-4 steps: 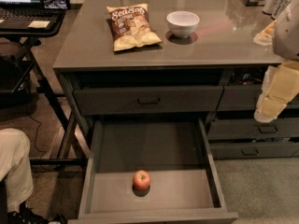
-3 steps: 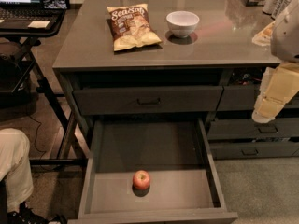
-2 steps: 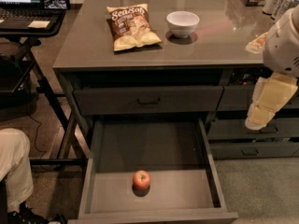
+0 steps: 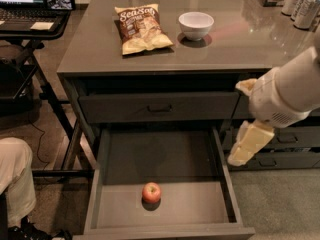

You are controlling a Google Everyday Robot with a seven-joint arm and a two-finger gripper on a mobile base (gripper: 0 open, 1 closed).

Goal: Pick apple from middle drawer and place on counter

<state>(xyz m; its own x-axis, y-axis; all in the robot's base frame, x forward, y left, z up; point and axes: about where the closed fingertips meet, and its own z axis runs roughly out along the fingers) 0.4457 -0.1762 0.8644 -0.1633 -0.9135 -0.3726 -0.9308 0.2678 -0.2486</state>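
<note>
The apple [image 4: 151, 192] sits on the floor of the open drawer [image 4: 170, 156], near the front wall and a little left of the middle. It is round, so it shows no long axis, and I cannot tell which way its stem end points. It touches none of the walls: there is bare floor to its left, to its right and, most of all, behind it toward the far end. The drawer is pulled well out toward the near side, its tall side walls running near to far, and the space above it is open.

The hand [image 4: 240, 155] hangs outside the drawer, just beyond and above its right wall, well apart from the apple. It tilts down and to the left from a thick white arm [image 4: 290, 91] that comes in from the right edge. The hand is open, its fingers wide apart.

Above the drawer is a shallower closed drawer front [image 4: 160, 107] with a small bar handle, and above that the desk [image 4: 100, 41]. On it lie a chip bag [image 4: 141, 28] and, just right of it, a white bowl [image 4: 196, 25], with bare surface nearer the front edge. More closed drawers [image 4: 295, 149] stand behind the arm on the right.
</note>
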